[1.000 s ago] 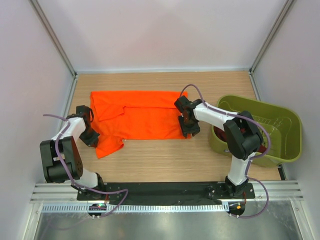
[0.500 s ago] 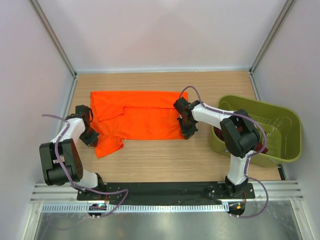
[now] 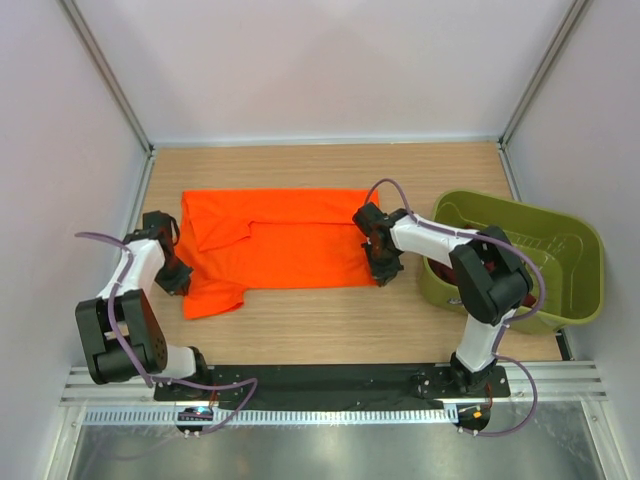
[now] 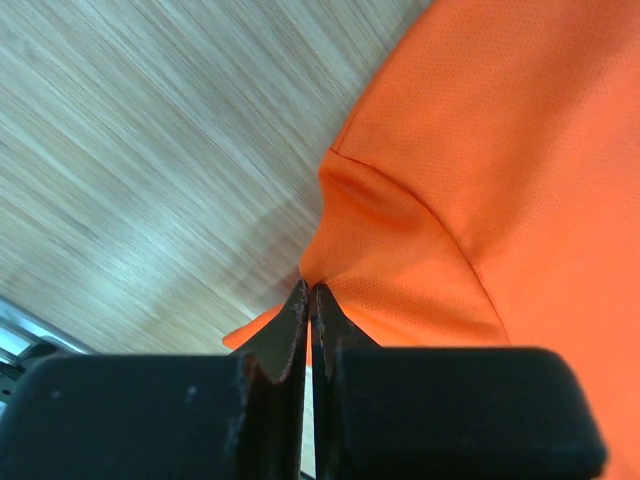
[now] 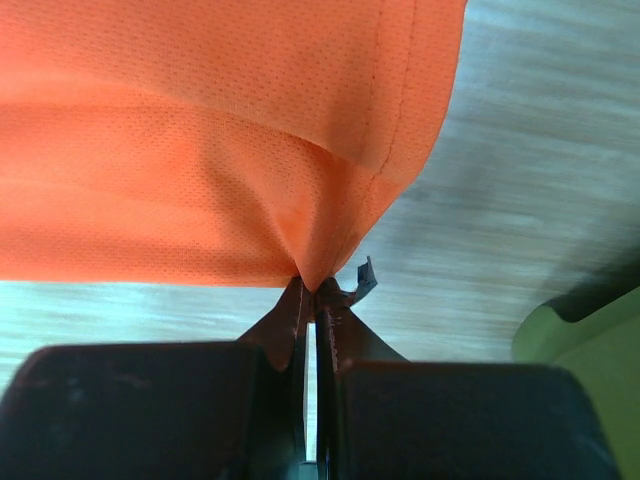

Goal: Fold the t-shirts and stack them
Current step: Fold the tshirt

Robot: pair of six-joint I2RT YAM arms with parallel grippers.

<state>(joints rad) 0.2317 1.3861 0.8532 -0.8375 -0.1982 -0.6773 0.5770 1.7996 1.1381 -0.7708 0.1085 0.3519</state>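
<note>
One bright orange t-shirt (image 3: 275, 240) lies spread flat across the middle of the wooden desk (image 3: 330, 325). Its long side runs left to right, a sleeve sticks out toward the near edge at its left end, and a fold line slants across its upper left part. The left tool (image 3: 180, 283) is at the shirt's left edge by that sleeve, and the right tool (image 3: 386, 272) is at its near right corner. From above, the black fingers hide the spot where they meet the cloth, but the wrist cameras show it. In the left wrist view the fingers are pressed together with a pinch of orange fabric caught between their tips. The cloth rises into a small ridge next to a stitched seam, with wood grain to the left. In the right wrist view the fingers are likewise clamped on a puckered point of the hemmed edge, and the fabric is drawn up into a peak. A small dark scrap sits beside the tips, and what it is cannot be told. Only the overhead view takes in the whole of the olive-green tub (image 3: 565, 235) at the right of the desk, close beside the right arm. The right wrist view catches just a green corner of it at lower right.
</note>
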